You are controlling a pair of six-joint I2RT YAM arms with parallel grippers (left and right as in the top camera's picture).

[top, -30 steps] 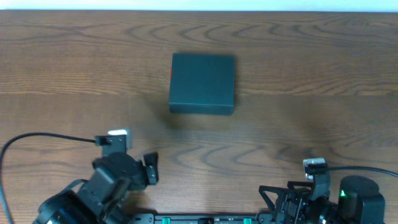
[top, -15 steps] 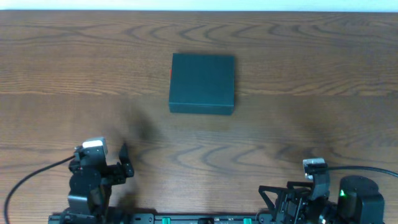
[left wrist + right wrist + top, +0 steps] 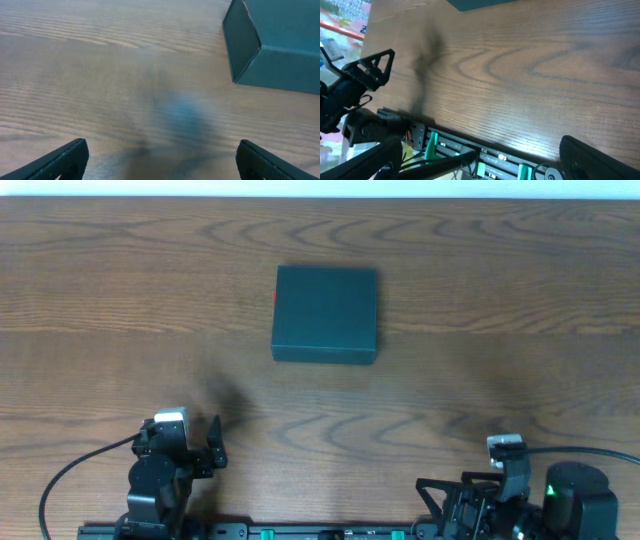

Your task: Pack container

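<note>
The container (image 3: 326, 314) is a dark green-black square box with its lid closed, lying on the wooden table at centre back. It also shows at the top right of the left wrist view (image 3: 277, 42), and its edge shows at the top of the right wrist view (image 3: 477, 4). My left gripper (image 3: 203, 452) is open and empty near the front left edge, well short of the container; its fingertips show wide apart in the left wrist view (image 3: 160, 160). My right gripper (image 3: 440, 505) is open and empty at the front right edge.
The wooden table (image 3: 500, 380) carries only the container. A black rail with green clips (image 3: 470, 150) runs along the table's front edge. A cable (image 3: 70, 470) trails from the left arm and another (image 3: 590, 450) from the right arm.
My left arm has drawn back to the front left edge and turned upright, then shifted slightly right. The container and right arm have not moved.
</note>
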